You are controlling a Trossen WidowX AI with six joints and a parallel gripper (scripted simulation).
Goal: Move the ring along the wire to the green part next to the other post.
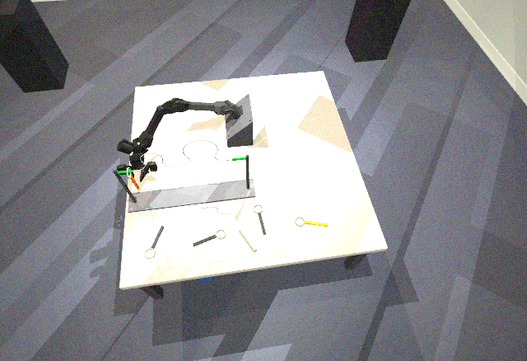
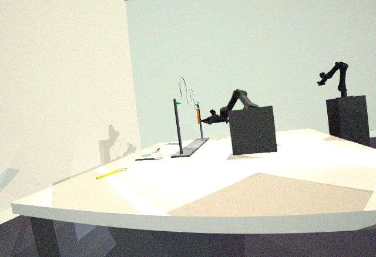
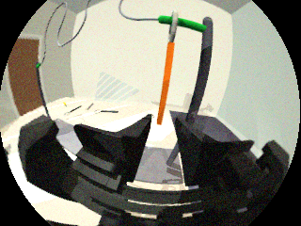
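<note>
The ring (image 3: 173,29) hangs around the green part (image 1: 120,172) (image 3: 190,24) beside the far-left post (image 1: 127,187) (image 3: 202,71). Its orange handle (image 1: 134,181) (image 2: 198,116) (image 3: 166,85) points down. My gripper (image 2: 201,121) (image 3: 164,119) is partly open and empty, just short of the handle's lower half. In the wrist view the handle's lower end shows between the fingertips. The thin grey wire (image 3: 136,19) bends from there to the other green part (image 1: 239,159) (image 2: 178,103) (image 3: 38,66) by the other post (image 1: 247,173) (image 2: 177,127). Whether the fingers touch the handle is too small to tell.
The posts stand on a grey base plate (image 1: 191,195) (image 2: 190,150). Beyond it on the table lie a yellow-handled ring (image 1: 315,223) (image 2: 107,173), several dark-handled rings, one at the left (image 1: 157,237), and a thin pale stick (image 1: 247,241).
</note>
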